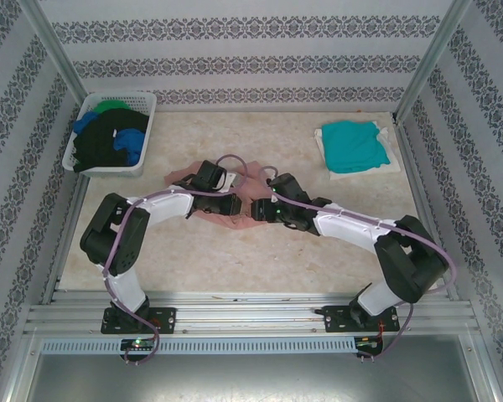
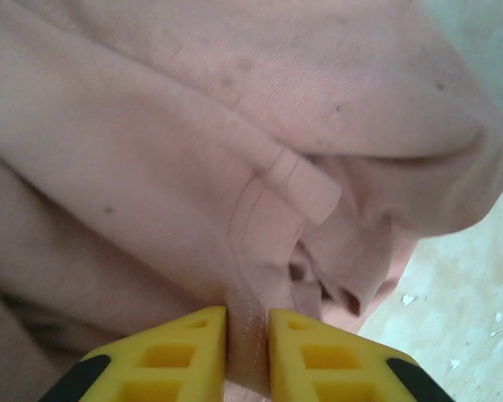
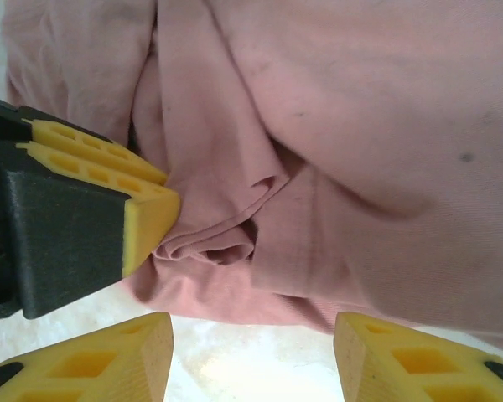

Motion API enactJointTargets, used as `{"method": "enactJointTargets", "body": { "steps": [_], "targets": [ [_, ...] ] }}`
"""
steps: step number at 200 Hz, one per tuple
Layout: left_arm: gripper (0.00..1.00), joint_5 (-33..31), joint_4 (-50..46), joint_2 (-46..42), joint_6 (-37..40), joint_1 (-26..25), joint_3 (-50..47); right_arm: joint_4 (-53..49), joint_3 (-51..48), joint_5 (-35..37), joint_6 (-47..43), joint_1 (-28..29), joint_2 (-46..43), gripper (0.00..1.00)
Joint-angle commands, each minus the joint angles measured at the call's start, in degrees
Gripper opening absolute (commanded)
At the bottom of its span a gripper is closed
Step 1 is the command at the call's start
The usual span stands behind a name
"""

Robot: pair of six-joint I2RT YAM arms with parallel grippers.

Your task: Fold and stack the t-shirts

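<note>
The salmon-pink t-shirt (image 2: 193, 167) looks limp and light, best gripped at its hem: left pincer (image 2: 247, 343) pinches a fold, right pincer (image 3: 253, 345) stands spread.

Bright, even overhead light, faint soft shadows. Top view sharp. Wrist views softer: left pincer (image 2: 248, 343) blurred up close, pink shirt (image 2: 151, 167) folds shaded dark. Surface (image 3: 235, 343) washed out white in right wrist view.

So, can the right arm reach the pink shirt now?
Probably yes: the hem of the pink shirt lies just ahead of the right jaws, open, only bare table between; the left jaws pinch a fold aside.
</note>
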Motion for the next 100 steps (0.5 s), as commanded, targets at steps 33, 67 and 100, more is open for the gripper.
{"method": "enactJointTargets", "body": {
  "steps": [33, 67, 100],
  "targets": [
    [0.03, -4.0, -4.3, -2.8, 1.2, 0.6, -3.4, 3.2, 0.4, -2.4, -0.8, -0.4, 4.0, 0.54],
    [0.0, -5.3, -3.4, -8.7, -1.8, 3.2, -6.5, -7.5, 7.0, 5.2, -7.3, 2.6, 8.5, 0.61],
    [0.0, -6.8, -3.2, -15.4, -5.0, 6.2, -9.5, -10.1, 9.2, 8.4, -9.3, 2.0, 12.3, 0.55]
  ]
}}
